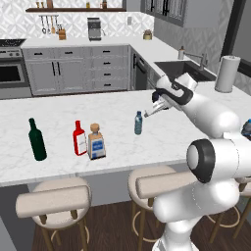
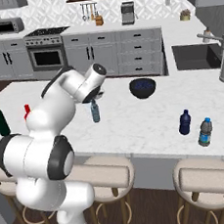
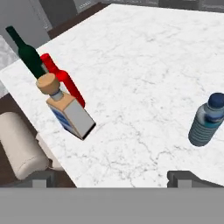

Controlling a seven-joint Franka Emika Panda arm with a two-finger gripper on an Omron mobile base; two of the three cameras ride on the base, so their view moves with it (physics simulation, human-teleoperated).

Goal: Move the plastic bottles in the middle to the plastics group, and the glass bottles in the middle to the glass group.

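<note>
My hand open and empty above the marble counter (image 1: 59, 110), over the middle bottles.

From the left base view, my arm reaches forward and left, my gripper (image 1: 151, 111) hanging just right of and above the slim water bottle (image 1: 138, 123); the square bottle (image 1: 96, 142) stands beside the red bottle (image 1: 79, 138), the green wine bottle (image 1: 37, 140) further left. From the right base view, my elbow bends high, the navy bottle (image 2: 184, 122) stands beside the blue labelled bottle (image 2: 205, 132). From the hand view, my fingertips (image 3: 183, 176) stand wide apart, holding nothing.
</note>
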